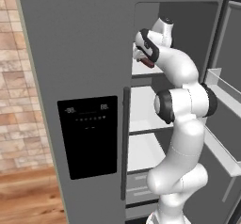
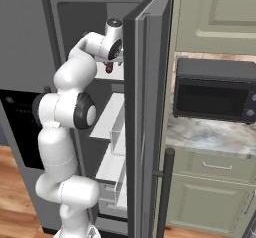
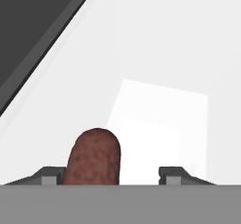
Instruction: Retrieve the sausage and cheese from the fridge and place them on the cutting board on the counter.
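One small dark red-brown sausage [image 3: 94, 157], short with a round end, lying on a white shelf [image 3: 188, 53] high up inside the tall grey fridge [image 1: 70, 53]. Right fridge door swung open, white robot arm [image 1: 183, 105] reaching in at the top.

Step in hand: picking up the sausage, the first of the two foods. Two small dark fingers [image 3: 172, 175] set on either side of it, about half wide. Left one right beside the sausage, maybe touching. Right one a little apart from it, with bare white shelf in the gap. Not holding anything yet, by the look of it.

Next move, as a guess: squeeze in until both sides press the sausage. Better to slide over a bit first, since the sausage sits off to one side and could roll or get pushed along. Then lift, pull straight back out past the open door, and carry over to the grey-white marbled stone surface [image 2: 210, 132] on the right. Cheese after that.

Counted: one sausage, two fingers, one arm, one fridge, one open door, one black microwave [image 2: 215, 89] standing on the stone surface.
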